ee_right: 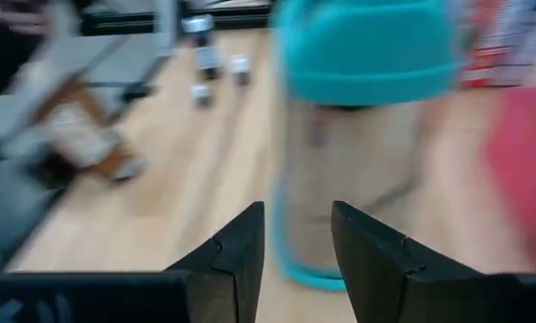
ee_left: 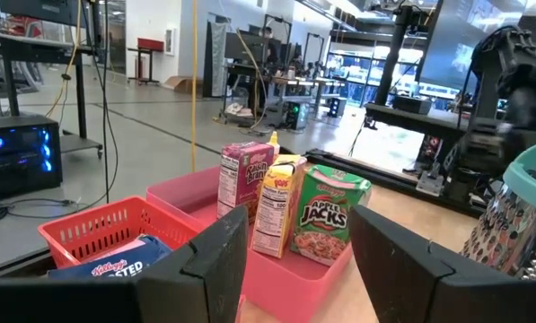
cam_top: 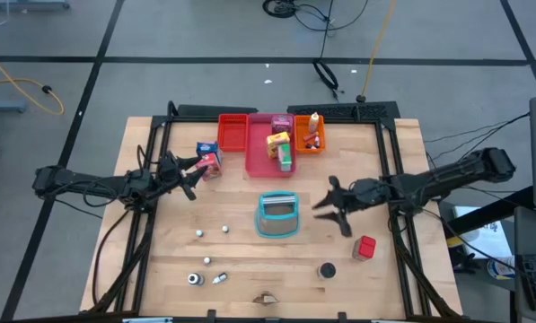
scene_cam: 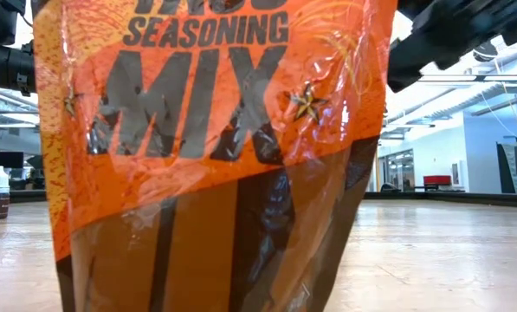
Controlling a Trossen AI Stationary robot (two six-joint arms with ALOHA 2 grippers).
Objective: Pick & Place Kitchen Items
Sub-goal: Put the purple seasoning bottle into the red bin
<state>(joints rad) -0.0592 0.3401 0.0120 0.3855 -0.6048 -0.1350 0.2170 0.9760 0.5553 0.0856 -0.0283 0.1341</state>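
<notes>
My left gripper (cam_top: 195,177) (ee_left: 299,260) is open above the table's left half, just near of a red-blue carton (cam_top: 209,159) (ee_left: 115,262) that rests on the wood beside the red tray. Its fingers point at the pink tray (cam_top: 260,161) (ee_left: 205,202), where several cartons (cam_top: 280,149) (ee_left: 285,206) stand upright. A white bottle (cam_top: 313,128) sits in the orange tray. My right gripper (cam_top: 331,216) (ee_right: 296,242) is open right of the teal grater (cam_top: 277,215) (ee_right: 357,54) and faces it. A red cube (cam_top: 365,248) rests on the table near of that gripper.
A red tray (cam_top: 232,132) lies at the far edge. Tiny balls (cam_top: 198,233) and caps (cam_top: 194,279) dot the near left; a dark cap (cam_top: 327,269) lies near the cube. An orange seasoning packet (cam_top: 268,298) (scene_cam: 206,156) at the near edge fills the low view.
</notes>
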